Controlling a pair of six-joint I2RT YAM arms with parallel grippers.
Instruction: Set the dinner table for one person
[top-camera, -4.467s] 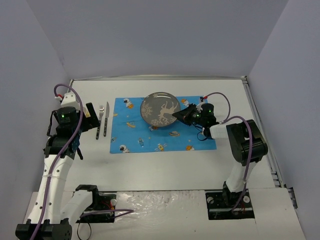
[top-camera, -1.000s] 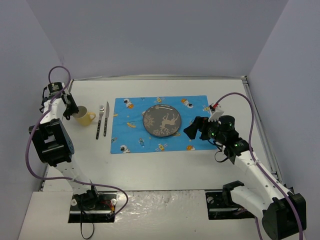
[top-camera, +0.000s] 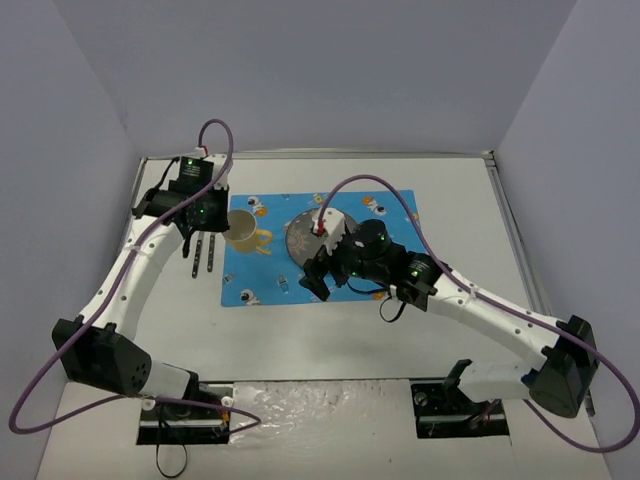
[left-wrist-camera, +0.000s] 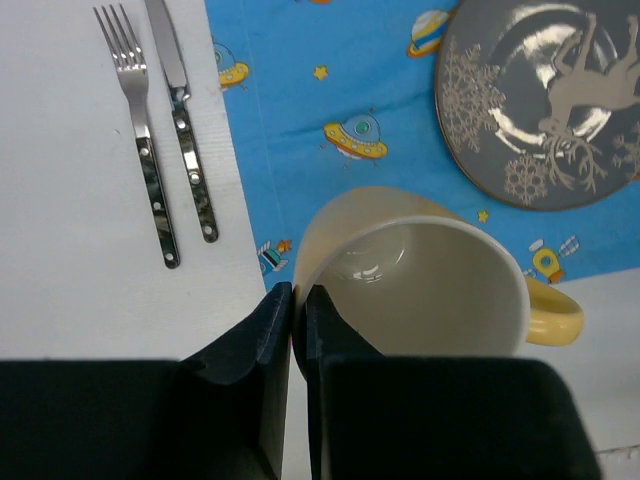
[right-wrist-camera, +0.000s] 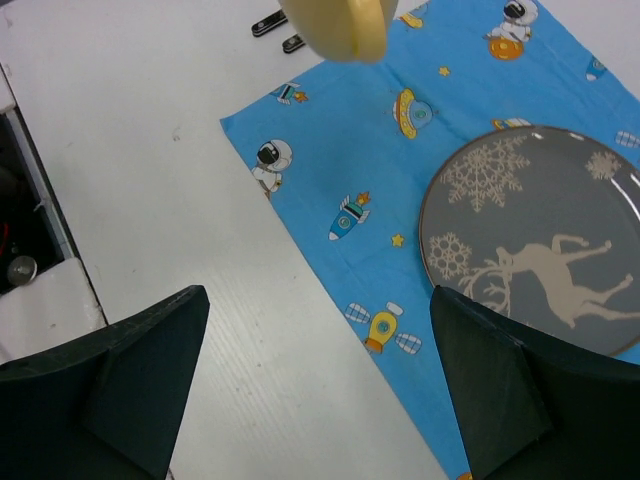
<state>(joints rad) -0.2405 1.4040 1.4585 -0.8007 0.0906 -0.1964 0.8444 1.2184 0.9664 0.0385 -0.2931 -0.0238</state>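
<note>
1. Pinching the rim of a yellow mug (left-wrist-camera: 420, 280), the left gripper (left-wrist-camera: 298, 300) is clenched on its wall, one finger inside and one outside.
2. That mug hangs over the left part of a blue space-print placemat (left-wrist-camera: 300, 80), its handle pointing away from the fingers.
3. The right gripper (right-wrist-camera: 320, 295) is spread wide and grasps nothing, hovering over the placemat's near-left area beside the plate.
4. A grey reindeer plate (right-wrist-camera: 540, 240) lies on the placemat.
5. A fork (left-wrist-camera: 145, 150) and knife (left-wrist-camera: 185, 130) lie side by side on the bare white bench (top-camera: 300, 330), just left of the placemat.
6. The bench carries everything, with the placemat around its middle.
</note>
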